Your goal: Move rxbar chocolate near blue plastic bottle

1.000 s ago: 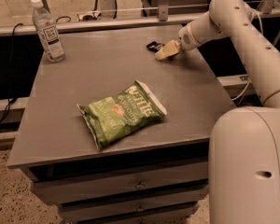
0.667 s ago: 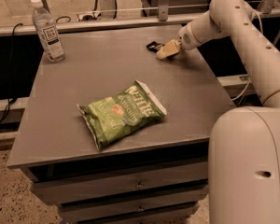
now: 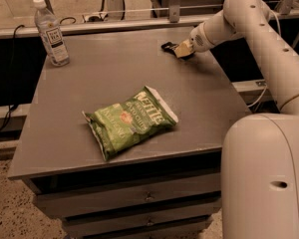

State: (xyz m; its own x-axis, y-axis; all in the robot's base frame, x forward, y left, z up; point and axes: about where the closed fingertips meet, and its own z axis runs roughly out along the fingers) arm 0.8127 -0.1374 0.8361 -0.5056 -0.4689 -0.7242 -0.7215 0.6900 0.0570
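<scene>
The rxbar chocolate (image 3: 167, 46) is a small black wrapper lying at the far right of the grey table (image 3: 99, 73); only its left end shows. My gripper (image 3: 180, 49) is down at the table surface right on the bar's right end, with the white arm reaching in from the right. The blue plastic bottle (image 3: 51, 33) is a clear bottle with a white cap and white label. It stands upright at the table's far left corner, a long way left of the bar and the gripper.
A big green crinkly chip bag (image 3: 129, 121) lies near the table's front middle. Drawers (image 3: 139, 198) sit below the tabletop. The robot's white body (image 3: 266, 178) fills the lower right. A rail and a floor outlet run behind the table.
</scene>
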